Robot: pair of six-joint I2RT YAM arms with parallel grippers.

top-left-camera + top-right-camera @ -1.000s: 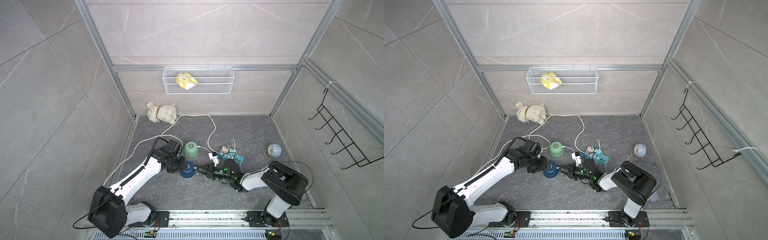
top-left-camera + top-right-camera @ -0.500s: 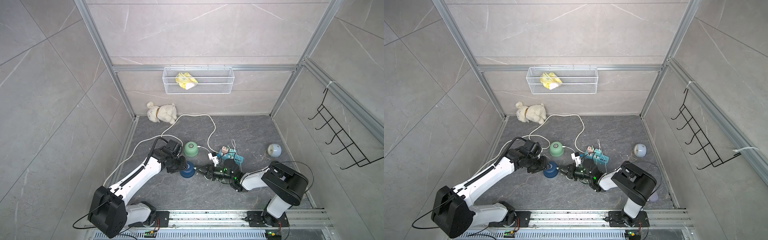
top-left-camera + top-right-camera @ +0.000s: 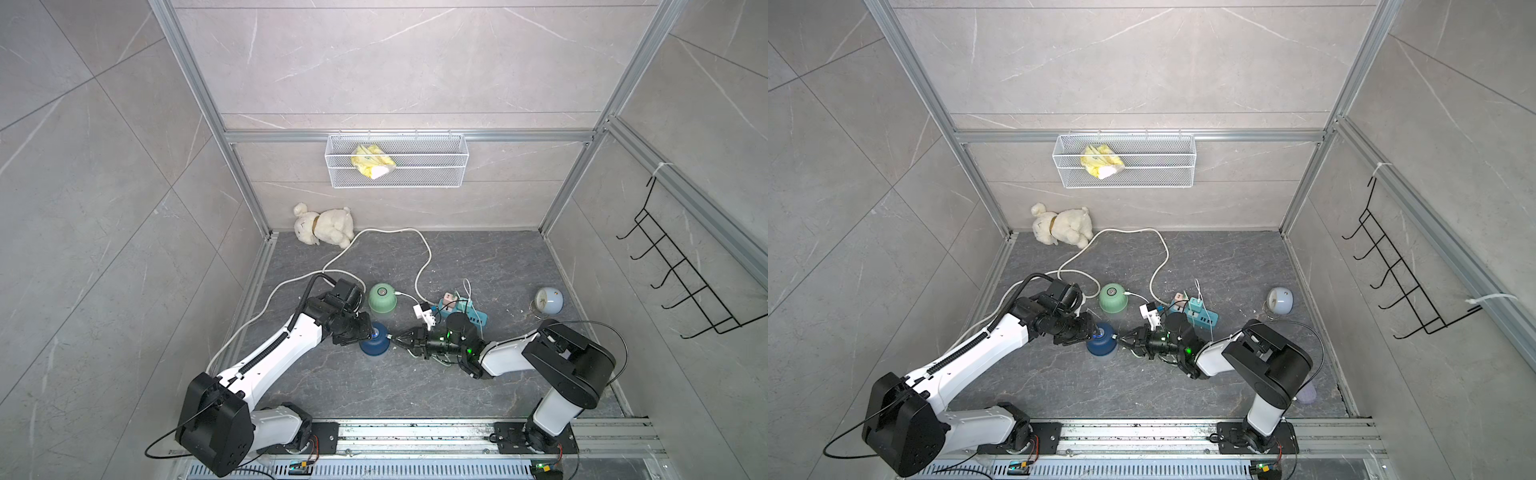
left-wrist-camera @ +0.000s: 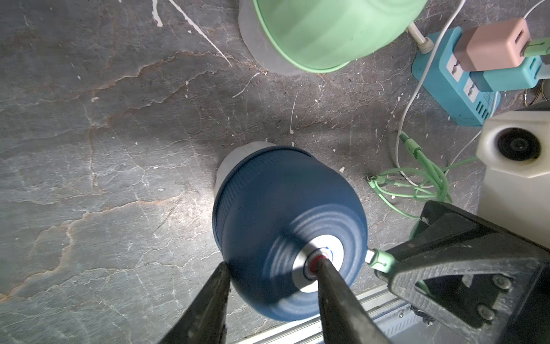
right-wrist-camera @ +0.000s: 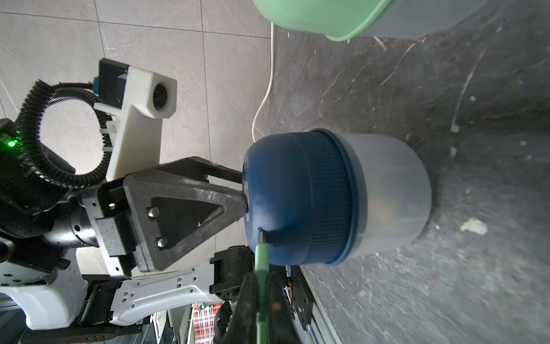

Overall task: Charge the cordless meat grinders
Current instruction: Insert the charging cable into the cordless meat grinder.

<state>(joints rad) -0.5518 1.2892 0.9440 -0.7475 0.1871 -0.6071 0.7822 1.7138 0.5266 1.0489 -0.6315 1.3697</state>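
— Navy grinder (image 3: 376, 347): where does it sit?
— Right under my left claw (image 4: 270, 286) and just in front of my right claw (image 5: 261, 283). The mint grinder (image 3: 382, 297) stands a bit past the left claw. It has a white cable (image 3: 405, 295) at its side, so I think that one is done.
— What are the claws doing?
— The left claw is spread. One finger (image 4: 331, 289) rests on the metal centre (image 4: 331, 251), and the other is beside the dome. The right claw is pressed together on the green plug (image 5: 261, 253).
— Is the plug in?
— Its silver tip touches the little port (image 5: 262, 233). Some silver shows, so I think it is not all the way in. I should push straight and slow, press down with the left claw so the grinder can't slide, and stop if it tips.
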